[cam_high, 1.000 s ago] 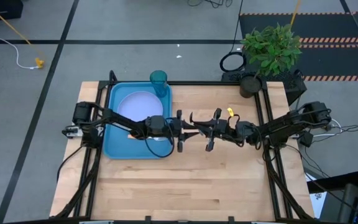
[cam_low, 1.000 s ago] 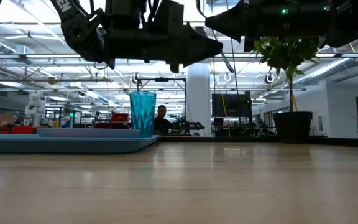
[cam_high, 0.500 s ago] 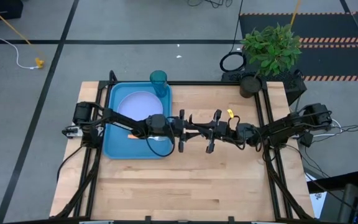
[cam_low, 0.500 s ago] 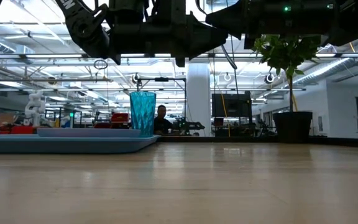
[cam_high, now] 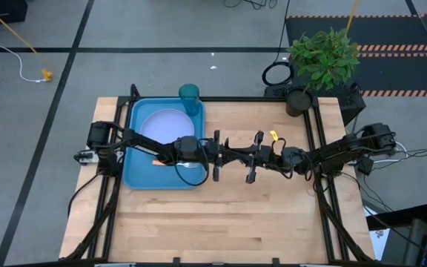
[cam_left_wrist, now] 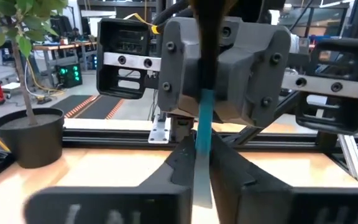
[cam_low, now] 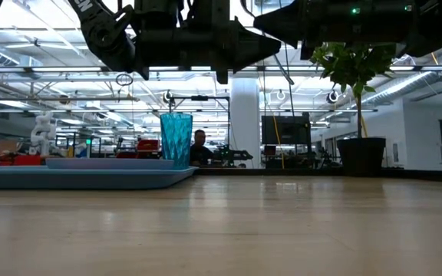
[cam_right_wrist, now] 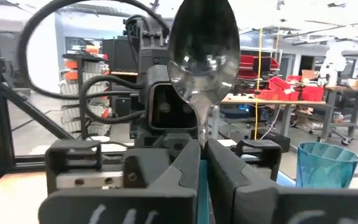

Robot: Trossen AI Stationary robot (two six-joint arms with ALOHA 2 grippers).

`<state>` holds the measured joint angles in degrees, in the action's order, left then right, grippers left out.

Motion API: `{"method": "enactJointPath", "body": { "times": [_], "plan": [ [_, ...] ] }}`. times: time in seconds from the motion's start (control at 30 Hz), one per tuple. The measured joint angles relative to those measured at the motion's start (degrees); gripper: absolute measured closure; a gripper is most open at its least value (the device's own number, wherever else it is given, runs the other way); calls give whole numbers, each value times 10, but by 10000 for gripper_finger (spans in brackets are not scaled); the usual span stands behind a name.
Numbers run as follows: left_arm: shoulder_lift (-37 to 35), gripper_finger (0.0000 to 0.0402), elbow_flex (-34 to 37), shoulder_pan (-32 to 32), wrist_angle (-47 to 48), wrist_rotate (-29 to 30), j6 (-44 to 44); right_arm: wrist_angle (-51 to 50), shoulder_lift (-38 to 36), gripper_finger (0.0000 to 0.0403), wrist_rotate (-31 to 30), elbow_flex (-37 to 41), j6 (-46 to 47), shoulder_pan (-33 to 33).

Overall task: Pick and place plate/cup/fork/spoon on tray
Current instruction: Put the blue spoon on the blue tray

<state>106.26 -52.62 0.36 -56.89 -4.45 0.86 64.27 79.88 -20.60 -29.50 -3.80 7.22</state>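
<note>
Both tools meet above the table: my right tool [cam_right_wrist: 202, 163] pinches the blue-handled metal spoon [cam_right_wrist: 204, 43] upright, and my left tool [cam_left_wrist: 202, 163] closes on its handle, apparently taking it toward the bright-blue rectangular plastic tray [cam_high: 135, 172].

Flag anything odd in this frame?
The spoon is off the table, in mid-air between both grippers: right gripper shut on it, left gripper closed on its blue handle too. Looks like a handover.
</note>
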Motion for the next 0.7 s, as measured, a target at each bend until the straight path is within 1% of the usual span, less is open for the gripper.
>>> {"method": "enactJointPath", "body": {
  "times": [0.03,0.2,0.37,0.5,0.57,0.7],
  "plan": [
    [0,378,0,0,-2,0,3,0,0,401,0,0,-2,0],
    [0,375,-1,0,-3,4,12,-1,0,395,-1,0,-4,0],
    [-20,396,-1,3,18,2,12,-9,0,365,-3,0,-6,0],
    [-62,396,-1,12,111,-1,-4,-24,0,326,-8,0,-1,-1],
    [-89,396,-1,16,173,-2,-20,-36,-4,307,-7,0,2,-1],
    [-123,396,-1,19,287,-11,-47,-71,-21,274,5,1,36,-7]
  ]
}}
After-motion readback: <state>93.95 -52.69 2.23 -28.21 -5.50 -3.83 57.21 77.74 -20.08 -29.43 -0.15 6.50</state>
